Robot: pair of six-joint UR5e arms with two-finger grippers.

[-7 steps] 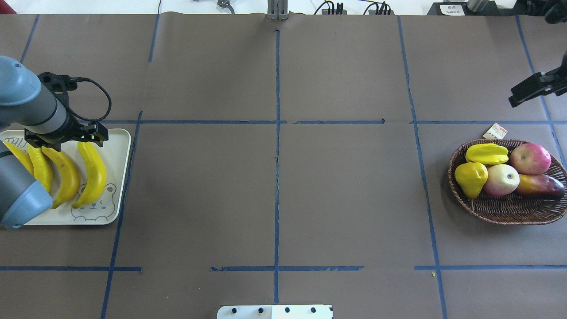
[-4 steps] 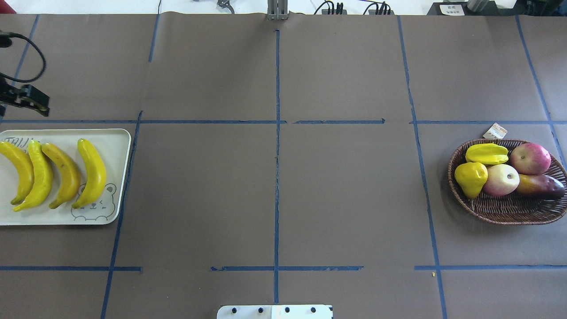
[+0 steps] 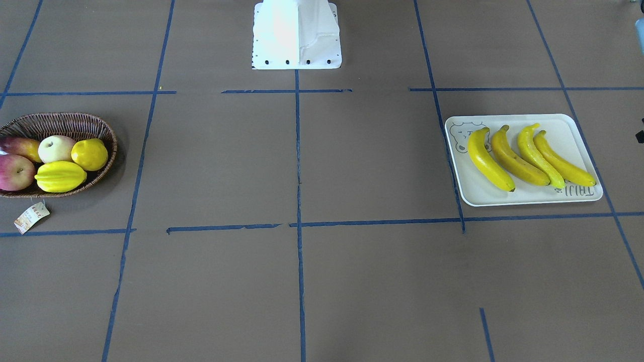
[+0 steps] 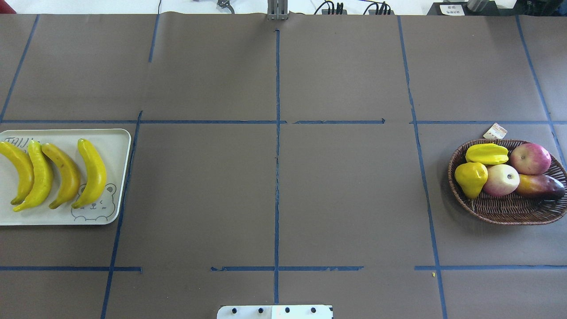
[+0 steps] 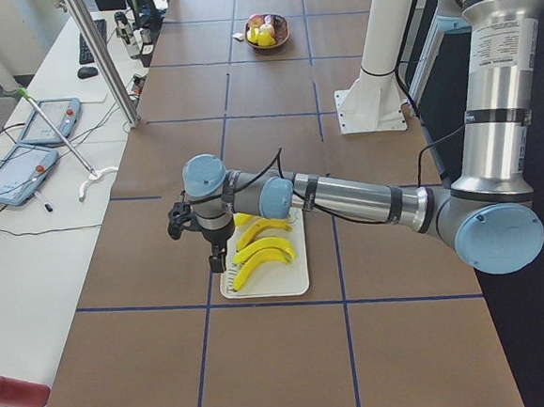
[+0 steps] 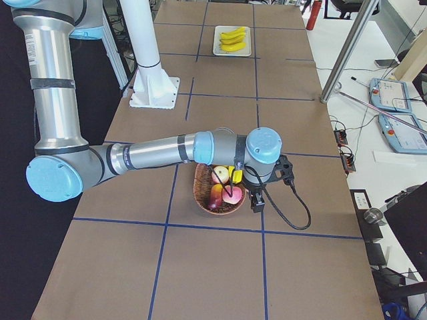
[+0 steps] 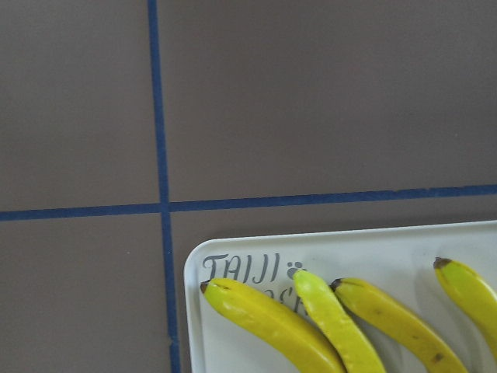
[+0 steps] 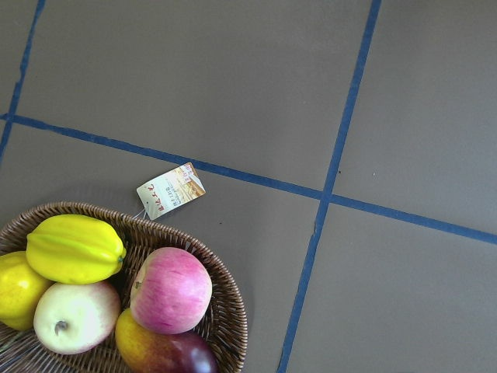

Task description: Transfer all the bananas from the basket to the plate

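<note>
Your brown worktop (image 4: 345, 199) is crossed by blue tape lines (image 4: 277, 177), and the white mounting plate (image 4: 274, 312) sits at the middle of its near edge in the overhead view. At its right end in that view you have five fruits packed together: a yellow star fruit (image 4: 486, 153) beside a pink apple (image 4: 530, 158) at the back, with a lemon (image 4: 471, 177), a pale apple (image 4: 500, 179) and a red-purple mango (image 4: 539, 186) in front. In the left side view two grey teach pendants (image 5: 49, 121) lie side by side on the white side table (image 5: 32, 269) near an upright metal post (image 5: 100, 57), and a red cylinder (image 5: 13, 391) lies at the lower left.
</note>
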